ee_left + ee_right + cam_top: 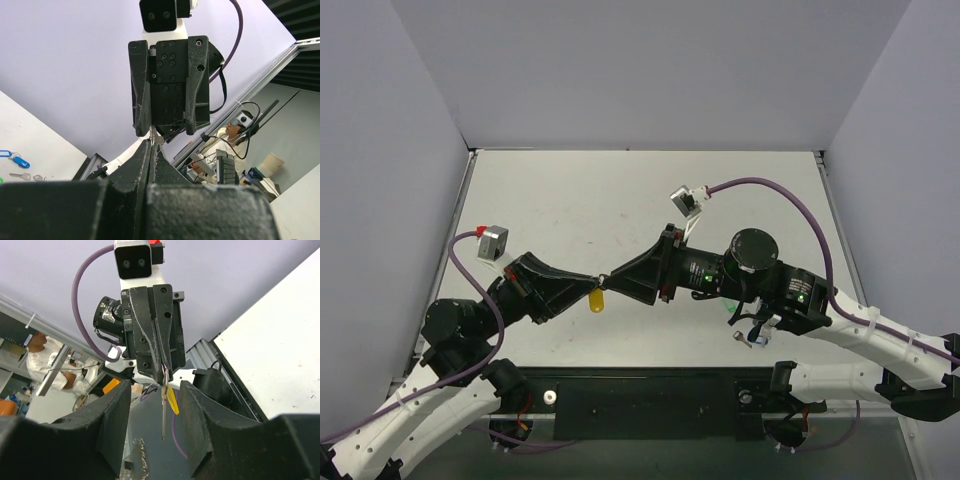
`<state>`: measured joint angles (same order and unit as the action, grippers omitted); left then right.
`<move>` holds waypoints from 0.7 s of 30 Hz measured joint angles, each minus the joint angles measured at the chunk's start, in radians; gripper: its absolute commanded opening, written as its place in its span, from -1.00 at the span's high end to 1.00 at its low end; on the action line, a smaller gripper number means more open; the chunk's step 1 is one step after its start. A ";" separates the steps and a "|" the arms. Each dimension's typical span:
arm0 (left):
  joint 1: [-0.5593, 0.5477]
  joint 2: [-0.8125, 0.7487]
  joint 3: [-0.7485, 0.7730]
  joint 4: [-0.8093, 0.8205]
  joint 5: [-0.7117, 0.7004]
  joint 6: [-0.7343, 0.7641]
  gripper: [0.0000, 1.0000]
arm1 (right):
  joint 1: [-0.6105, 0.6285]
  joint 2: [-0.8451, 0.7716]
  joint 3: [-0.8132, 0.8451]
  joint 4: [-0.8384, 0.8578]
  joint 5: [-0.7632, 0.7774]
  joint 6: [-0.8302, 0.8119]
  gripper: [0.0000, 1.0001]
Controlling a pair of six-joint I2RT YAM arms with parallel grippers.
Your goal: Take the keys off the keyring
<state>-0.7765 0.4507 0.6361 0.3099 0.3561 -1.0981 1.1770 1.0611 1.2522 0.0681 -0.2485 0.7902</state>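
Both arms meet tip to tip above the near middle of the white table (580, 200), well clear of its surface. Left gripper (165, 376): its fingers (145, 170) are pressed flat together with no gap visible along their length, pinching the top of the hanging keys (163, 412). A thin silver blade hangs straight down from the pinch, with a yellow cap (172, 400) just beside it, tilted slightly off vertical. I cannot tell whether blade and cap belong to one key or two. The keyring is too small to make out at the pinch. In the left wrist view only a speck of silver shows at the fingertips, and I cannot tell whether that is ring or key head. Right gripper (170, 131): it faces the left one head-on, fingers (112, 415) partly open, one on each side of the hanging blade, touching neither it nor the yellow cap. Its tips sit just beside the left gripper's tips, and actual contact between the two cannot be judged. From above, the yellow cap dangles just below where the two grippers meet. Other keys lie loose on the table beside the right arm: two blue-capped keys (17, 161) and, near them, bare silver keys (22, 176).
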 measured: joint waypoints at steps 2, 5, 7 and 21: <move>0.000 -0.004 0.000 0.000 -0.010 -0.002 1.00 | 0.000 0.001 0.000 0.004 0.013 0.003 0.28; 0.000 -0.011 0.000 0.000 -0.019 -0.006 1.00 | 0.001 0.005 0.000 0.004 0.023 0.005 0.31; 0.000 -0.013 0.000 0.000 -0.025 -0.008 1.00 | 0.002 0.011 0.000 0.004 0.027 0.006 0.31; 0.000 -0.014 -0.005 -0.005 -0.050 -0.007 1.00 | 0.003 0.048 0.000 0.016 0.043 0.011 0.86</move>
<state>-0.7765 0.4370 0.6308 0.3046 0.3061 -1.1053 1.1797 1.1095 1.2526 0.0837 -0.2058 0.8009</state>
